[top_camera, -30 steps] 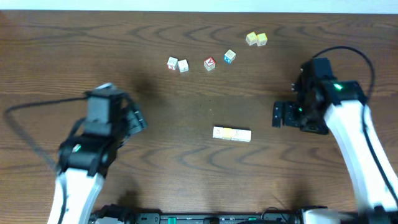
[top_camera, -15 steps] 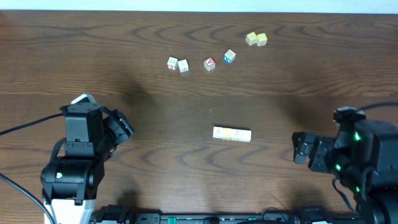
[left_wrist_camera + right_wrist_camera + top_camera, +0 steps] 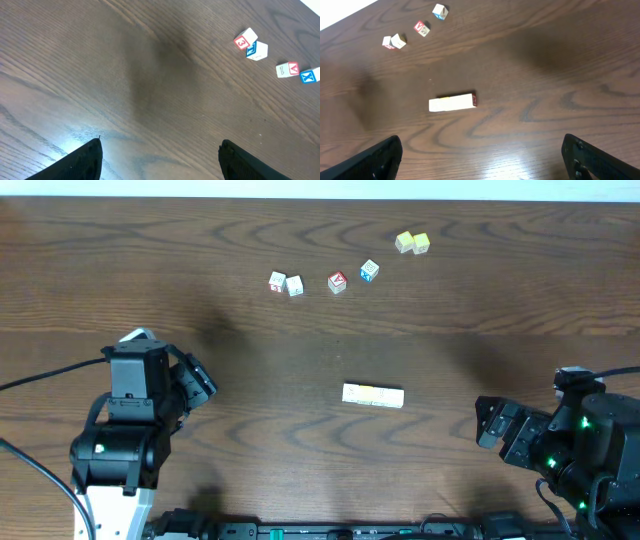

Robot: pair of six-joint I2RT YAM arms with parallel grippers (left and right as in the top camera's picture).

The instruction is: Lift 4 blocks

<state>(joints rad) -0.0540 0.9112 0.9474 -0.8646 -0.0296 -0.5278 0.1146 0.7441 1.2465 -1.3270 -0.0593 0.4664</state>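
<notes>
The left claw (image 3: 196,380) is hanging over bare wood at the left of the table (image 3: 300,350). Its jaws are standing spread wide and gripping nothing. In the left wrist view only wood is showing between its dark fingertips (image 3: 82,162). The blocks (image 3: 373,395) are lying flat in one tight row, touching end to end, cream with a yellow stretch near the middle. They are sitting at about 3 o'clock from the left claw, well apart from it. From 11 o'clock round to 1 o'clock of the row, well apart from it, two white cubes (image 3: 285,283), a red cube (image 3: 337,282), a blue cube (image 3: 369,271) and a yellow-green pair (image 3: 412,243) are lying scattered. The right claw (image 3: 492,428) is hovering high at the right, jaws likewise spread and empty. The row is lying at about 10 o'clock from it, near but not touching.
</notes>
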